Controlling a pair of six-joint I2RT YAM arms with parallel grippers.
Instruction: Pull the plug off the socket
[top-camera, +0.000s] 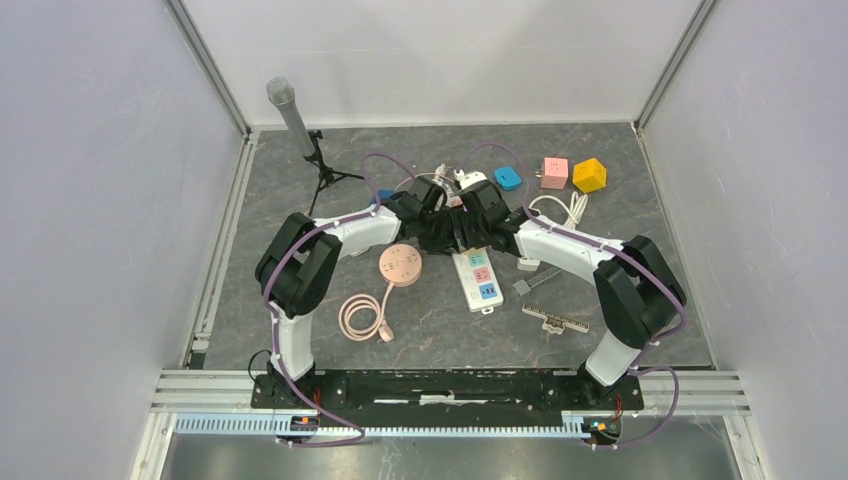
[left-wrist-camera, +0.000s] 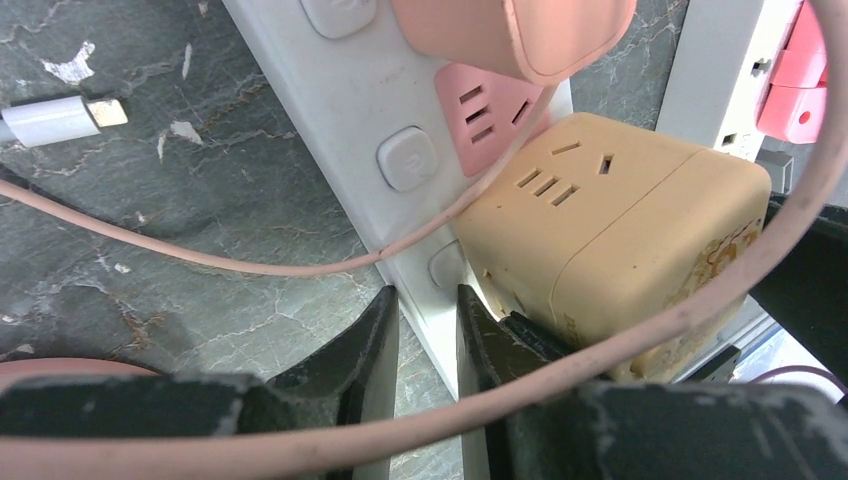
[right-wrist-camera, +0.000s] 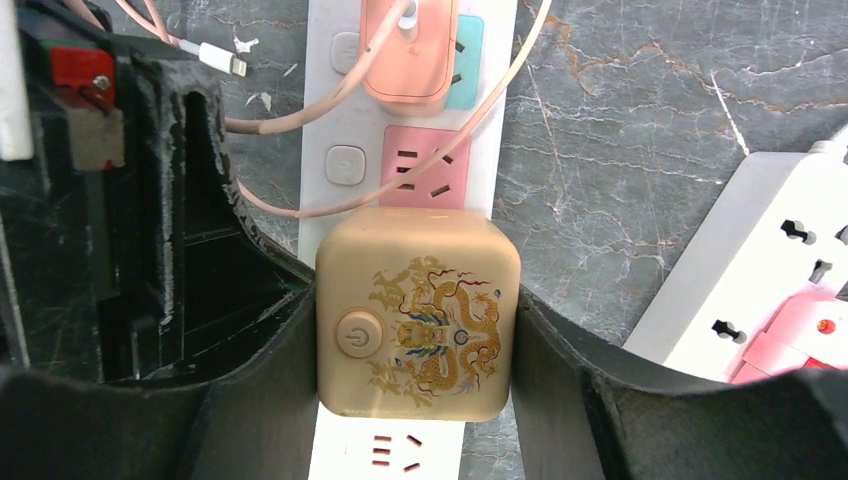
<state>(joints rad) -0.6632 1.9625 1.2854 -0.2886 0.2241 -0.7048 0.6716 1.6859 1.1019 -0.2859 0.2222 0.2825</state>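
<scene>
Matt tan plastic plug (right-wrist-camera: 417, 240), smooth white plastic socket (right-wrist-camera: 340, 450)

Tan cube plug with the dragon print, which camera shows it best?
Right wrist: the tan cube plug fills the centre, dragon face up, clamped by the right end effector. Left wrist shows its socketed side. Top external hides it under the arms.

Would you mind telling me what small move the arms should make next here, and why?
Probably the right gripper should draw the tan cube adapter straight off the white power strip. Its fingers clamp the cube's two sides, the cube sits plugged into the strip, and the left gripper appears to pinch the strip's edge, which should hold it down.
</scene>
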